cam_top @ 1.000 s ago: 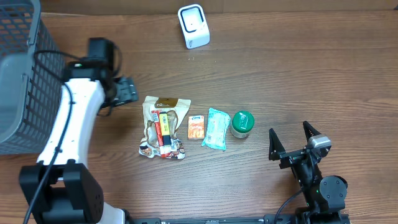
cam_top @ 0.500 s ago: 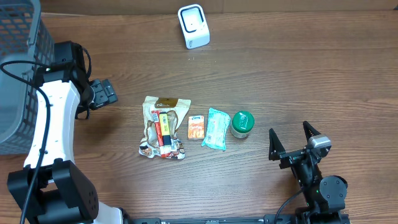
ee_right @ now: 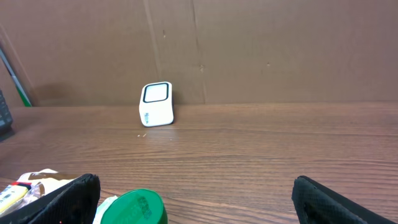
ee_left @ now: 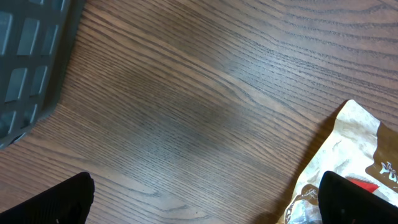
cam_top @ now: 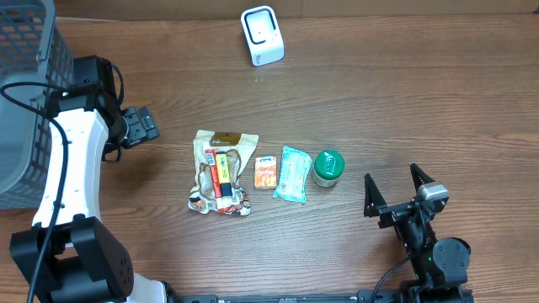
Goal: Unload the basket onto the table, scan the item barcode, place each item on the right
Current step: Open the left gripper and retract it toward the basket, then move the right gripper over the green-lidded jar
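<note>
Several items lie in a row mid-table: a large snack bag (cam_top: 221, 172), a small orange packet (cam_top: 266, 172), a teal packet (cam_top: 292, 174) and a green-lidded can (cam_top: 328, 167). The white barcode scanner (cam_top: 262, 35) stands at the table's far edge, its window facing the arms (ee_right: 156, 104). My left gripper (cam_top: 150, 126) hovers open left of the snack bag, nothing between its fingers; its wrist view shows bare wood under the left gripper (ee_left: 202, 205) and the snack bag's corner (ee_left: 354, 149) at right. My right gripper (cam_top: 394, 187) rests open right of the can (ee_right: 132, 208), holding nothing.
A grey mesh basket (cam_top: 25, 93) stands at the far left, close beside the left arm; the basket's wall (ee_left: 31, 56) fills the wrist view's upper left. A brown cardboard wall (ee_right: 249, 43) backs the table behind the scanner.
The left arm swung left, away from the snack bag and toward the basket, then held still. The right arm and all items have not moved.
</note>
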`<action>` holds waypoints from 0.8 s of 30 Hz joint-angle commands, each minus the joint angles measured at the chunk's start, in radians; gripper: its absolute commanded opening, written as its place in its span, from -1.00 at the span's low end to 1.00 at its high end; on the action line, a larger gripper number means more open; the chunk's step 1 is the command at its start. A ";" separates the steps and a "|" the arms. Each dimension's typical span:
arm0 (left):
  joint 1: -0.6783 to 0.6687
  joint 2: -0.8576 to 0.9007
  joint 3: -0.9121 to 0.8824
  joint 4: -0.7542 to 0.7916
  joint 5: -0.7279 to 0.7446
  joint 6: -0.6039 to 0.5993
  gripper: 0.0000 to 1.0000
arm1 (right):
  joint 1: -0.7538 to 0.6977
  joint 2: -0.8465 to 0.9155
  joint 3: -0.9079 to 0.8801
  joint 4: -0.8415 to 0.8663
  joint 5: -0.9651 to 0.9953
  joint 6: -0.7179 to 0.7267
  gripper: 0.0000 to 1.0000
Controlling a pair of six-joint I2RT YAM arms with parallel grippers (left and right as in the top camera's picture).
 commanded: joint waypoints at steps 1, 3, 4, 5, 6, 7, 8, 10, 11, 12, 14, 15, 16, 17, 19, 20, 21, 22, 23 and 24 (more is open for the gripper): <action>0.002 0.009 0.014 -0.002 -0.002 0.015 1.00 | -0.005 -0.009 -0.011 0.007 0.008 -0.006 1.00; 0.002 0.009 0.014 -0.002 -0.002 0.015 1.00 | -0.005 -0.009 -0.011 0.005 0.009 -0.006 1.00; 0.002 0.009 0.014 -0.002 -0.002 0.015 1.00 | -0.005 -0.009 -0.011 0.005 0.009 -0.006 1.00; 0.002 0.009 0.014 -0.002 -0.001 0.015 1.00 | -0.005 -0.009 -0.011 0.007 0.008 -0.006 1.00; 0.002 0.009 0.014 -0.002 -0.002 0.015 0.99 | -0.005 -0.009 -0.011 0.028 0.008 -0.005 1.00; 0.002 0.009 0.014 -0.002 -0.002 0.015 0.99 | -0.005 -0.009 -0.011 0.047 0.000 0.003 1.00; 0.002 0.009 0.014 -0.002 -0.002 0.015 1.00 | -0.005 -0.009 -0.011 0.061 -0.024 0.005 1.00; 0.002 0.009 0.014 -0.002 -0.001 0.015 1.00 | -0.005 -0.009 -0.010 0.066 -0.047 0.005 1.00; 0.002 0.009 0.014 -0.002 -0.002 0.015 1.00 | -0.005 -0.009 -0.010 0.065 -0.045 0.005 1.00; 0.002 0.009 0.014 -0.002 -0.002 0.015 1.00 | -0.005 -0.009 -0.008 0.065 -0.037 0.005 1.00; 0.002 0.009 0.014 -0.002 -0.002 0.015 1.00 | -0.006 -0.009 0.014 0.051 -0.018 0.006 1.00; 0.002 0.009 0.014 -0.002 -0.002 0.015 1.00 | -0.006 -0.009 0.040 0.034 -0.012 0.006 1.00; 0.002 0.009 0.014 -0.002 -0.001 0.015 1.00 | -0.006 -0.009 0.068 0.015 -0.002 0.006 1.00; 0.002 0.009 0.014 -0.002 -0.002 0.015 0.99 | -0.007 -0.006 0.105 -0.014 0.013 0.006 1.00; 0.002 0.009 0.014 -0.002 -0.002 0.015 1.00 | -0.007 0.008 0.191 -0.086 0.051 0.005 1.00; 0.002 0.009 0.014 -0.002 -0.002 0.015 0.99 | -0.007 0.019 0.235 -0.124 0.068 0.005 1.00; 0.002 0.009 0.014 -0.002 -0.001 0.015 1.00 | -0.007 0.037 0.286 -0.168 0.085 0.005 1.00; 0.002 0.009 0.014 -0.002 -0.002 0.015 1.00 | -0.007 0.058 0.338 -0.212 0.097 0.005 1.00; 0.002 0.009 0.014 -0.002 -0.002 0.015 1.00 | -0.007 0.079 0.384 -0.250 0.104 0.005 1.00; 0.002 0.009 0.014 -0.002 -0.002 0.015 1.00 | -0.007 0.109 0.439 -0.291 0.108 0.004 1.00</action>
